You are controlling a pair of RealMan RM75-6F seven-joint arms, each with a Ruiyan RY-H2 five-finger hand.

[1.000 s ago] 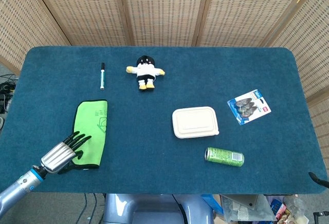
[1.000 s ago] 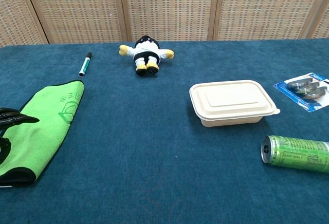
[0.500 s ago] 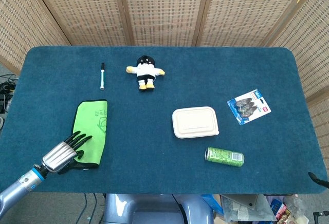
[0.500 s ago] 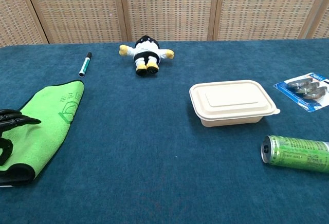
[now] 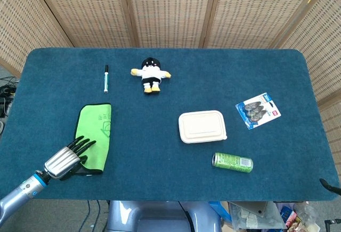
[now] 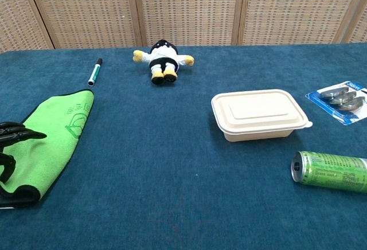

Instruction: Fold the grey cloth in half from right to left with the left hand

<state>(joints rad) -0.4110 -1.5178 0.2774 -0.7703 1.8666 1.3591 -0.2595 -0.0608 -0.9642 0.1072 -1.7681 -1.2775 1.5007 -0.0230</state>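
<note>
Head view first: bright green folded cloth with dark trim (image 5: pixel 95 135) lies at the near left of the blue felt table (image 5: pixel 176 77). The left hand (image 5: pixel 68 159) rests on its near end, black fingers (image 5: pixel 82 146) half curled, grasping nothing. Chest view: black fingertips (image 6: pixel 20 133) lie on the cloth (image 6: pixel 49 141) at the left edge, while a cream lidded food box (image 6: pixel 259 114) sits to the right.

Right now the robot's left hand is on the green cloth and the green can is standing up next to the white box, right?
Not quite. The left hand does rest on the green cloth, but the green can is lying on its side, not standing. It lies just in front of the white box. The chest view shows its end facing sideways.
</note>
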